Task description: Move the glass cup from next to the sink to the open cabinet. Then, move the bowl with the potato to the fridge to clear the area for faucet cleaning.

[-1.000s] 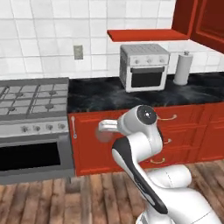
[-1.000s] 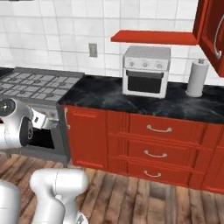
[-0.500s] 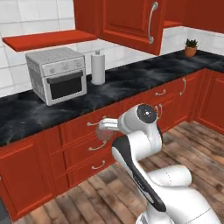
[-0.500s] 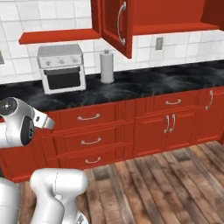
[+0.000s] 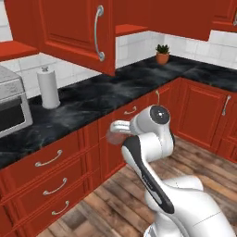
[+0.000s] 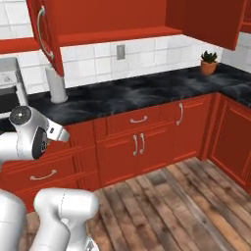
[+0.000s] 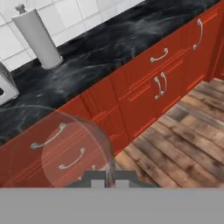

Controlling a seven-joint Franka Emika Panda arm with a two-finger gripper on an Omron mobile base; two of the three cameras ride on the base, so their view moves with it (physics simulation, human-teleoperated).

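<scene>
The glass cup (image 7: pixel 65 153) is a clear tumbler seen from its rim side at the lower left of the hand view, with the red drawers showing through it. My gripper (image 7: pixel 109 177) is shut on the cup's wall. In the left base view the gripper (image 5: pixel 115 131) points left at drawer height, with the glass cup (image 5: pixel 110 136) as a faint haze at its tip. The open cabinet's door (image 5: pixel 74 32) hangs ajar above the counter, and its red shelf (image 5: pixel 132 29) shows behind it. The same door (image 6: pixel 46 34) and shelf (image 6: pixel 117 35) appear in the right base view.
A black stone counter (image 5: pixel 106 92) runs over red drawers and turns a corner at the right. On it stand a paper towel roll (image 5: pixel 48 88), a toaster oven (image 5: pixel 11 109) at the left edge and a potted plant (image 5: pixel 162 53). Wooden floor (image 6: pixel 171 196) lies open below.
The whole scene has swung: stove and toaster oven slid off to the left, the corner counter with the plant came in. The camera moved with the base; the arm keeps its pose with the cup.
</scene>
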